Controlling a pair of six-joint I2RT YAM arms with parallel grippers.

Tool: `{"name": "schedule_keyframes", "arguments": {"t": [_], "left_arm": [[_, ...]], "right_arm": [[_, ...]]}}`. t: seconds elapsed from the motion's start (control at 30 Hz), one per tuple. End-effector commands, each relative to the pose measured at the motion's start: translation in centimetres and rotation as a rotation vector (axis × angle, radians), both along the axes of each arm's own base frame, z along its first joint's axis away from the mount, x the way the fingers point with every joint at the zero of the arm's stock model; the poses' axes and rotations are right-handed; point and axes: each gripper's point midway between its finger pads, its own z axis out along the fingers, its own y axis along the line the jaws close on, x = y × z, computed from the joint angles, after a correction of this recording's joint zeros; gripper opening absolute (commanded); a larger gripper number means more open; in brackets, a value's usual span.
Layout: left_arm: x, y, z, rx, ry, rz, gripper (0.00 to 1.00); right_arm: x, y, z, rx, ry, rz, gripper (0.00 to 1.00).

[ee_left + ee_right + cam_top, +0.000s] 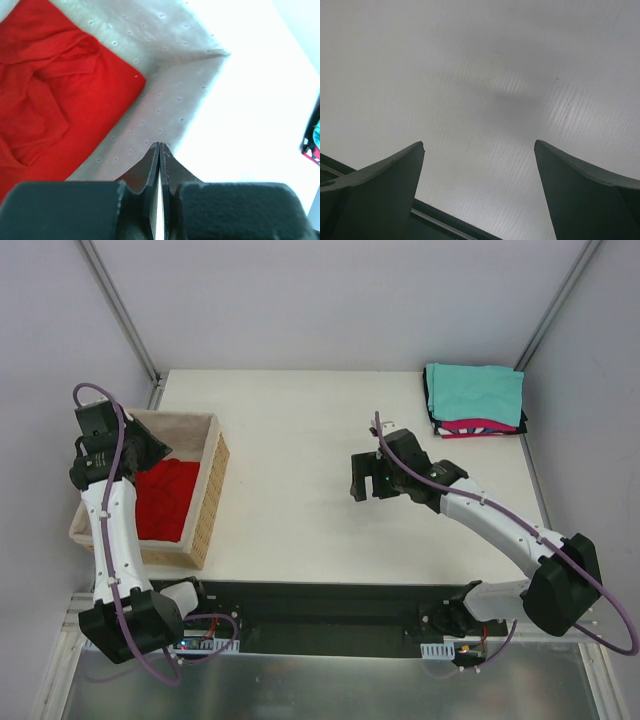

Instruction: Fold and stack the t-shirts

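Red t-shirt point(165, 498) at 9 o'clock: soft, light; pinch a raised fold. Left hand point(159, 146) together, right hand point(478, 143) apart.

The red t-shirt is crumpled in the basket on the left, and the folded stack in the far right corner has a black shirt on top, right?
Not quite. The red t-shirt is crumpled in the basket on the left, but the folded stack in the far right corner has a teal shirt on top, not black, as the top external view shows.
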Motion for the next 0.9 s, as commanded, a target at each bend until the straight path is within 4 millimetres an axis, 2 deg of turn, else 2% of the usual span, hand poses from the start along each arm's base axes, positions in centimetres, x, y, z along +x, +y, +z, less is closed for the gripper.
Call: {"name": "schedule_keyframes", "arguments": {"t": [0.0, 0.03, 0.07, 0.13, 0.17, 0.2, 0.3, 0.4, 0.6, 0.87], "left_arm": [[0.0, -0.9, 2.0, -0.017, -0.057, -0.026, 0.0], [-0.4, -0.6, 0.8, -0.01, -0.019, -0.006, 0.0], [-0.7, 0.4, -0.4, 0.021, 0.029, 0.041, 0.25], [-1.9, 1.4, -3.2, 0.055, 0.13, 0.079, 0.55], [-2.5, 2.5, -4.3, 0.095, 0.173, 0.118, 0.78], [-2.7, 2.8, -5.0, 0.11, 0.198, 0.127, 0.82], [-3.6, 4.2, -7.1, 0.161, 0.28, 0.178, 0.87], [-3.8, 5.2, -8.7, 0.186, 0.356, 0.198, 0.88], [-4.3, 5.8, -12.1, 0.183, 0.491, 0.212, 0.86], [-6.1, 5.6, -17.8, 0.143, 0.7, 0.209, 0.84]], "right_arm": [[-0.4, 0.1, 0.9, 0.019, -0.024, -0.002, 0.97], [-0.4, 0.1, 0.9, 0.018, -0.025, -0.002, 0.97], [-0.5, 0.1, 0.8, 0.017, -0.022, 0.0, 0.97], [-0.6, 0.1, 0.8, 0.016, -0.025, 0.003, 0.97], [-0.6, 0.1, 0.8, 0.015, -0.026, 0.004, 0.96], [-0.6, 0.1, 0.7, 0.011, -0.025, 0.008, 0.97], [-0.7, 0.3, 0.4, 0.014, -0.019, 0.013, 0.96], [-0.6, 0.8, 0.5, 0.031, -0.017, 0.019, 0.97], [-0.7, 1.1, 0.3, 0.035, -0.02, 0.029, 0.97], [-0.7, 0.9, 0.1, 0.024, -0.026, 0.034, 0.96]]}}
